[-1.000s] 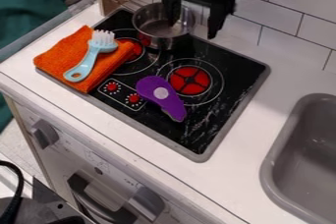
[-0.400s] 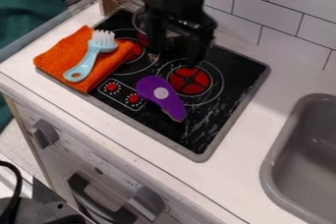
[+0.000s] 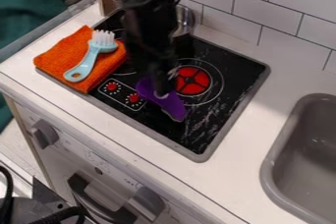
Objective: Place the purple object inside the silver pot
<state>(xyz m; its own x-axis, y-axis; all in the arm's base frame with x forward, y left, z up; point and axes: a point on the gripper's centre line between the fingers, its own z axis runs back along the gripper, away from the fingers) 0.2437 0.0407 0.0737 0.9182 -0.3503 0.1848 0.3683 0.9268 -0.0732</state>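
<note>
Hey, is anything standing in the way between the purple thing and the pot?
Nothing visible stands on the stove between the purple thing and pot, though the arm hides part of that stretch. The brush and cloth lie off to one side.

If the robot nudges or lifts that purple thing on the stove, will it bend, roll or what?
The purple object is probably stiff: its outline looks smooth and unfolded. Lying flat on the glossy black stovetop, it would likely slide or swivel rather than roll. Gripped near its narrow end, it might dip toward the wider, rounded one.
</note>
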